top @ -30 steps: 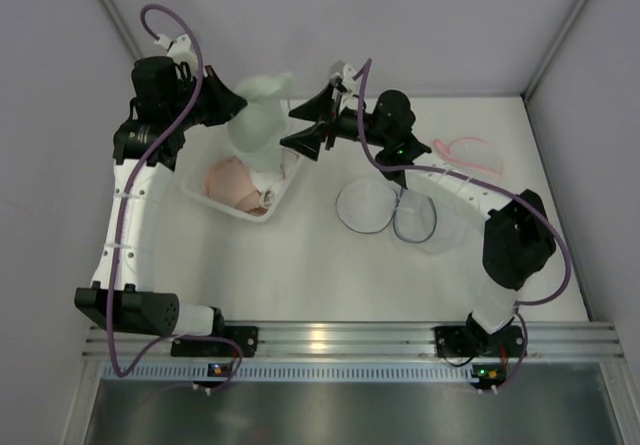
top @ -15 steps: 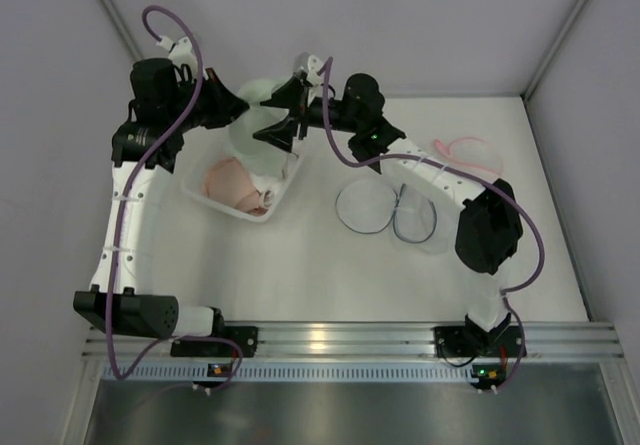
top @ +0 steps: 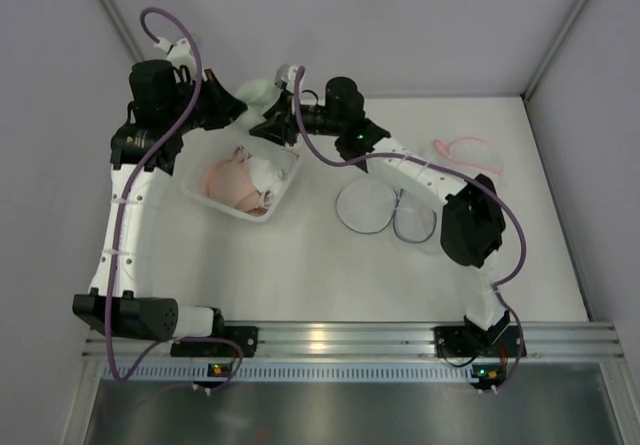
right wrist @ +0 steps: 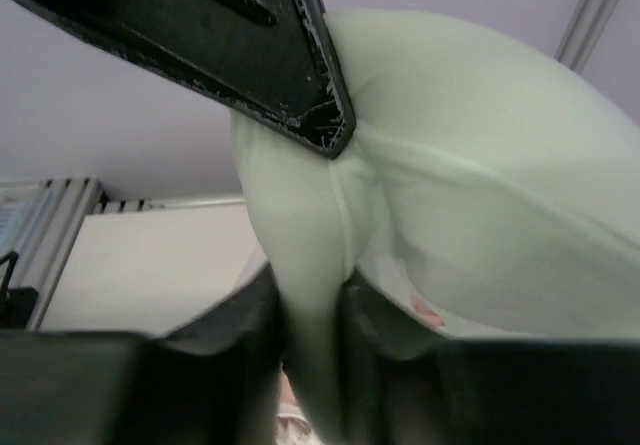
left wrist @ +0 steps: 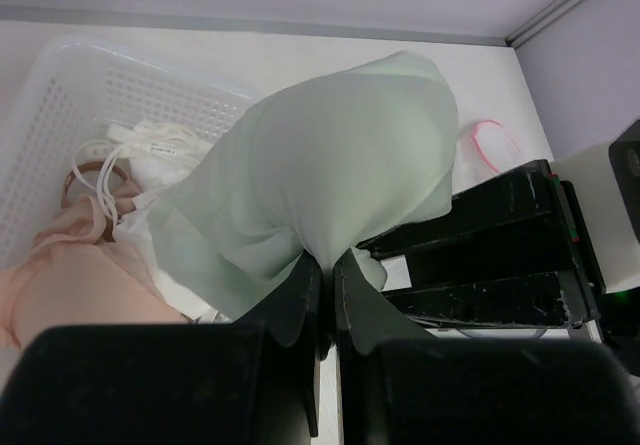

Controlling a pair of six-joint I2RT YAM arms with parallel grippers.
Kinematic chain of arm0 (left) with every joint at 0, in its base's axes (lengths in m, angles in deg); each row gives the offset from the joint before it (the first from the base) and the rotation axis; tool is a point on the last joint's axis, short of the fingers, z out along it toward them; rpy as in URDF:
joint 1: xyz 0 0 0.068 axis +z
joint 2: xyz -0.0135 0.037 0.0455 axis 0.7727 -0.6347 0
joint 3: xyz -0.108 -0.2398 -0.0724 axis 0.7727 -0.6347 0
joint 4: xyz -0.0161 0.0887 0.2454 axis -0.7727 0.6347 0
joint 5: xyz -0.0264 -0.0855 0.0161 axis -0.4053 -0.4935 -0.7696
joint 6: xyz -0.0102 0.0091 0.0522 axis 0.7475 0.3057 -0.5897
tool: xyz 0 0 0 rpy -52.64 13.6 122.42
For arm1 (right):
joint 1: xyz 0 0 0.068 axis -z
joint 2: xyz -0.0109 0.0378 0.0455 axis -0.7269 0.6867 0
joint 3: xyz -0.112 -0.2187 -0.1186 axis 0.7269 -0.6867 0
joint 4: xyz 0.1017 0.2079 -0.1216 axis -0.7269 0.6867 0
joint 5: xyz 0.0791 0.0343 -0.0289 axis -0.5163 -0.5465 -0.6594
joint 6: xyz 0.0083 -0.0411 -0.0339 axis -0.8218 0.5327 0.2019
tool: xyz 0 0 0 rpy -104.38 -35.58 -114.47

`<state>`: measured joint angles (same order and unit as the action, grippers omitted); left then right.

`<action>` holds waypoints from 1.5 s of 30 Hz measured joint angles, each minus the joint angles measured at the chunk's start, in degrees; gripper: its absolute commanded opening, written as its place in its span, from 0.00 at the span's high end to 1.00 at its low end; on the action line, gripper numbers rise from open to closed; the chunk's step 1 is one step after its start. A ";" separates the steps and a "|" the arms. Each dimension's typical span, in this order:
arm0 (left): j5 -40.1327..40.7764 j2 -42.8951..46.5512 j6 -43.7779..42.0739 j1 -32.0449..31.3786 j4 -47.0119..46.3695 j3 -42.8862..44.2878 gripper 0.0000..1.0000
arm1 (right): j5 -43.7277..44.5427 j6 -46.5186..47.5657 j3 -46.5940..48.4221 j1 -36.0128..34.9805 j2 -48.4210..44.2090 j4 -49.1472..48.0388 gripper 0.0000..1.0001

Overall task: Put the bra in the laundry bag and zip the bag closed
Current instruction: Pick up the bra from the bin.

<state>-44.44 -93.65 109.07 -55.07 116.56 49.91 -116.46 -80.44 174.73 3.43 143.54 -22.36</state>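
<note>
Right claw (right wrist: 312, 315) arrived, pinching the part-hidden bra (left wrist: 340, 165).

The right gripper (top: 272, 125) has swung left from beside the white basket (top: 196, 187) and closed onto the pale green bra (top: 256, 91), now bunched high instead of draping over the basket.

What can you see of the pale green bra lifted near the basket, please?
The pale green bra is thin, soft, slightly sheer fabric with a rounded cup, draped in loose folds and held up near the white basket. The left gripper pinches one edge shut; the right gripper grips a neighbouring fold.
</note>
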 measured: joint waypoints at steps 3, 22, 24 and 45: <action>2.34 0.02 0.04 -0.02 0.02 -0.46 0.86 | 0.39 -0.13 -1.27 -0.33 -0.61 -0.79 1.00; 10.91 5.09 0.07 0.00 0.37 -5.16 0.06 | 1.79 1.44 -11.37 -1.25 -7.02 -3.91 1.00; 12.13 6.38 0.07 0.00 0.39 -6.27 0.06 | 2.10 2.16 -11.39 -1.25 -7.13 -4.00 1.00; 2.82 12.00 -4.61 0.11 -9.25 -16.02 0.02 | -7.87 -0.07 -14.75 2.05 -11.04 -6.86 1.00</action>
<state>-41.62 -81.65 104.46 -54.96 107.31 33.89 -124.33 -80.51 159.97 5.48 132.50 -29.22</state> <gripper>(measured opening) 0.974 0.045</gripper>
